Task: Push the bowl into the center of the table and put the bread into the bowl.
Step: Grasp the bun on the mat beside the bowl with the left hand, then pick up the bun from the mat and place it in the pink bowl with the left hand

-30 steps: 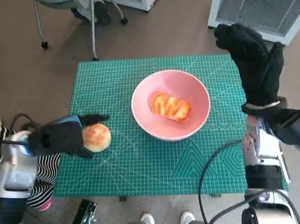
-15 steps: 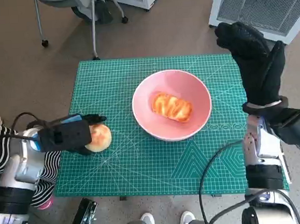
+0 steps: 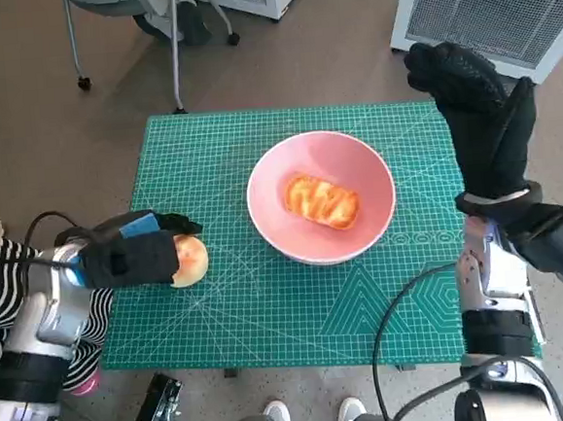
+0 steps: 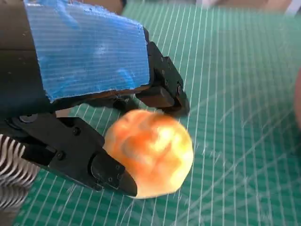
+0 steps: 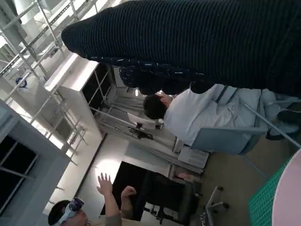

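While gripped on the mat: bread roll [image 4: 150, 153] between left hand [image 3: 129, 257] fingers [image 4: 162, 87].

A: Bowl [image 3: 366, 170] pink; bread [image 3: 321, 202] in it orange-gold, glazed streaks. Mat [image 3: 270, 309] at 6 o'clock?

B: Teal-green, pale grid lines. Round bun [image 4: 153, 157] golden, orange patches. Left hand [image 3: 134, 253] black, blue tape on back; right hand [image 3: 484, 117] black knit.

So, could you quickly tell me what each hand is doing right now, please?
Left hand: fingers closed around the round bread roll on the green mat.
Right hand: raised beside the table, holding nothing, fingers together.
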`<move>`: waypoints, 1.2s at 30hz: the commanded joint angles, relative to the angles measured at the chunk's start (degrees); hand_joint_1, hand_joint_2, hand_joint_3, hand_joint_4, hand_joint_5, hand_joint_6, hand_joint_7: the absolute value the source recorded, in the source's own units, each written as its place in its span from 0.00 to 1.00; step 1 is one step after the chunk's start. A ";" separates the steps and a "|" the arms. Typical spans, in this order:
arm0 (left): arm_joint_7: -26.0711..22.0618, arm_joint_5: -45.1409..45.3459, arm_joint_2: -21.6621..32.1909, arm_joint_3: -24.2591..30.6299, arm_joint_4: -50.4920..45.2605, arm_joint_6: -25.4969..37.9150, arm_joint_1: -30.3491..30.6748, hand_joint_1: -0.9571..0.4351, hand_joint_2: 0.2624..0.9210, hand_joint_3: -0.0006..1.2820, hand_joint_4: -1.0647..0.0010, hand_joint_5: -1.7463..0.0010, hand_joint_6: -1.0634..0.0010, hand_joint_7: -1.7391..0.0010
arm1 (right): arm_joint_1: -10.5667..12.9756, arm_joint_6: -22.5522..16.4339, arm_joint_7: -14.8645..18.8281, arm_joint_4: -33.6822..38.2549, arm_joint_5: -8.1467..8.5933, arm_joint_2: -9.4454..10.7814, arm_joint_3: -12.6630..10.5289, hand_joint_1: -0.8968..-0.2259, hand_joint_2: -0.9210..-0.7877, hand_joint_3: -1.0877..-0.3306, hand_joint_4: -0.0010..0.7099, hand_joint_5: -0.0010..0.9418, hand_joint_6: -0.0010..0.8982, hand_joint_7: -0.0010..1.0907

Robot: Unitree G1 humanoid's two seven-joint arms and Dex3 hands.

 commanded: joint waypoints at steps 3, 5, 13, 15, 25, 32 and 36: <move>2.65 -3.12 -0.93 3.30 -3.29 -4.83 1.99 0.69 0.95 0.01 0.18 0.45 0.33 0.40 | 1.23 0.45 0.27 1.18 -0.13 -0.40 -0.13 0.28 0.00 0.56 0.24 0.00 0.06 0.46; 2.64 -4.08 -1.05 4.16 -4.45 -5.71 2.13 0.69 0.95 0.01 0.18 0.44 0.34 0.39 | 1.09 0.47 0.39 1.38 -0.02 -0.43 -0.16 0.28 0.00 0.56 0.24 0.00 0.06 0.46; 2.30 -6.57 -2.14 6.60 -9.70 -6.25 1.67 0.69 0.96 0.01 0.19 0.43 0.34 0.39 | 0.90 0.59 0.64 1.59 0.18 -0.55 -0.17 0.27 0.00 0.56 0.25 0.00 0.06 0.46; 2.62 -7.19 -2.81 7.20 -10.98 -6.03 1.16 0.69 0.96 0.01 0.20 0.42 0.34 0.38 | 0.92 0.60 0.70 1.55 0.22 -0.58 -0.19 0.27 0.00 0.56 0.25 0.00 0.06 0.46; 6.15 -8.20 -7.53 9.78 -18.30 -3.76 -3.12 0.69 0.95 0.01 0.18 0.44 0.31 0.40 | 0.72 0.55 1.03 2.02 0.43 -0.91 -0.33 0.27 0.00 0.56 0.25 0.00 0.06 0.46; 11.32 -7.69 -13.00 9.05 -18.41 -5.49 -8.82 0.69 0.94 0.00 0.16 0.45 0.30 0.41 | 0.68 0.60 1.20 1.93 0.54 -1.09 -0.42 0.27 0.00 0.56 0.25 0.00 0.06 0.46; 14.49 -5.69 -16.31 6.96 -16.72 -6.31 -11.87 0.69 0.94 0.00 0.16 0.45 0.29 0.41 | 0.91 0.56 1.19 1.51 0.51 -1.06 -0.39 0.27 0.00 0.56 0.25 0.00 0.06 0.46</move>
